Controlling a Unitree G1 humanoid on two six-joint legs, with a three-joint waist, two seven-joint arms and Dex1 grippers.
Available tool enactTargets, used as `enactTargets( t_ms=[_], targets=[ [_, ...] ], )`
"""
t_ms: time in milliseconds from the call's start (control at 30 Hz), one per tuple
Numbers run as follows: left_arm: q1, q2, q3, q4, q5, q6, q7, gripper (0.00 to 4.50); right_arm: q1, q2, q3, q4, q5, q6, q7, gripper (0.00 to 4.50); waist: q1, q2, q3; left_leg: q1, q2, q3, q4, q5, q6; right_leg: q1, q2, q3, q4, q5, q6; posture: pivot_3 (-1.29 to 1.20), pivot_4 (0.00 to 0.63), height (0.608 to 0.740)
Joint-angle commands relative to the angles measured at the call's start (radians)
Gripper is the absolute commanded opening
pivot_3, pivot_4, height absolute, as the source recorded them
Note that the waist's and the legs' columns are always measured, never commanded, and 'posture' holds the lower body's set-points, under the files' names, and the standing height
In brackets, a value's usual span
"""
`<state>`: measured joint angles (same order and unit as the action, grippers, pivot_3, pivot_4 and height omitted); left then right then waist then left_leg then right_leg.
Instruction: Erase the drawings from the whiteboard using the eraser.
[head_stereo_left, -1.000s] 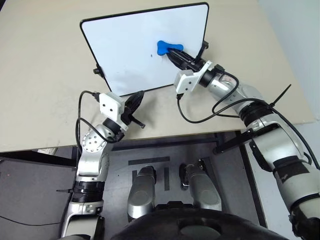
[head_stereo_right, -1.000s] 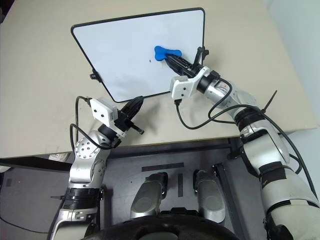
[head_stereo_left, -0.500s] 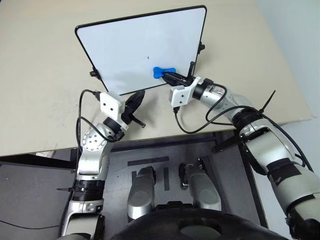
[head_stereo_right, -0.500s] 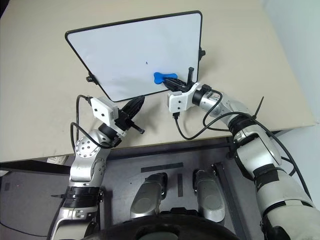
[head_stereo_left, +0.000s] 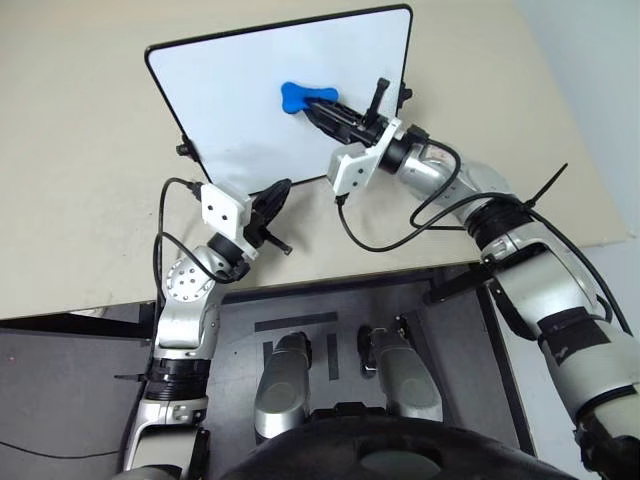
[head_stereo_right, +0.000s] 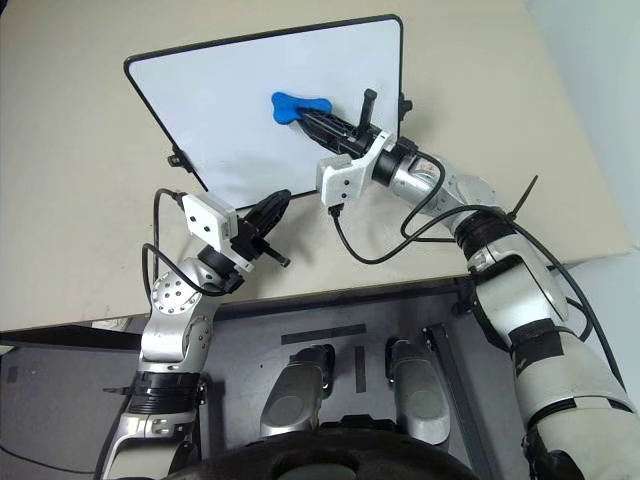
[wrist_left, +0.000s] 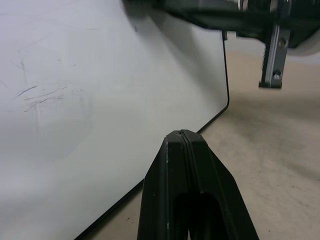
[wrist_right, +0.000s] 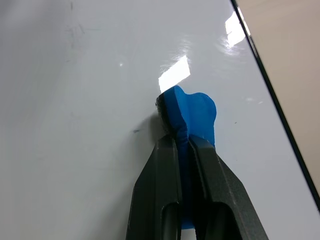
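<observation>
Standing tilted on a beige table: large white whiteboard with thin black frame, rounded corners and small black knobs on its two sides. Surface nearly clean, bearing faint grey smudges and a tiny dark speck beside the eraser in the right wrist view; no blue or red scribbles to be made out.

Pressed on the board's upper middle, nearer its right edge: bright blue bone-shaped eraser, small against the board. Pinched at one end between the narrow black fingers of the right gripper, rounded free end jutting out past the fingertips.

Resting just off the board's near edge, above the table: left gripper, fingers pressed together with nothing between them.
</observation>
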<state>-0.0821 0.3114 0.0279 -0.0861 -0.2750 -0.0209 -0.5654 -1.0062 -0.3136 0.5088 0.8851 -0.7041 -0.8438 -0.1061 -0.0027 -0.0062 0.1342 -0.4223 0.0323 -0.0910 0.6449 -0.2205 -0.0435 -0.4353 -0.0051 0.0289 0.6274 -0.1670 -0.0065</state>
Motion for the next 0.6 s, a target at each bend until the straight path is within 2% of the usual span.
enactTargets(
  t_ms=[33, 333, 500, 600],
  targets=[
    [-0.007, -0.001, 0.003, -0.014, 0.002, -0.02, -0.003, 0.0, -0.006, 0.007, -0.011, 0.006, 0.011, 0.023, 0.004, 0.01, -0.001, 0.0, 0.0, 0.0, 0.0, 0.0, 0.0, 0.0, 0.0, 0.0, 0.0, 0.0, 0.0, 0.0, 0.0, 0.0, 0.15, 0.74],
    [-0.005, 0.0, 0.004, -0.017, 0.002, -0.02, 0.0, 0.0, 0.082, -0.008, 0.027, 0.072, 0.007, 0.028, 0.086, 0.01, 0.001, 0.0, 0.0, 0.001, 0.0, 0.0, 0.0, -0.003, -0.005, 0.001, 0.0, 0.0, 0.0, 0.003, -0.001, 0.0, 0.15, 0.74],
    [-0.001, 0.002, 0.004, -0.022, 0.0, -0.017, -0.001, 0.0, 0.141, -0.046, -0.005, 0.005, 0.04, 0.03, 0.14, 0.01, 0.002, 0.0, 0.0, 0.001, 0.0, 0.0, 0.0, -0.003, -0.005, 0.0, 0.0, 0.0, 0.0, 0.005, -0.002, 0.0, 0.15, 0.74],
    [0.005, 0.005, 0.006, -0.028, -0.002, -0.016, -0.003, 0.0, 0.21, -0.09, -0.054, -0.098, 0.131, 0.052, 0.225, 0.01, 0.005, 0.0, 0.0, 0.001, 0.0, 0.0, 0.0, -0.001, -0.002, 0.001, 0.0, 0.0, 0.0, 0.004, 0.0, 0.0, 0.15, 0.74]
  ],
)
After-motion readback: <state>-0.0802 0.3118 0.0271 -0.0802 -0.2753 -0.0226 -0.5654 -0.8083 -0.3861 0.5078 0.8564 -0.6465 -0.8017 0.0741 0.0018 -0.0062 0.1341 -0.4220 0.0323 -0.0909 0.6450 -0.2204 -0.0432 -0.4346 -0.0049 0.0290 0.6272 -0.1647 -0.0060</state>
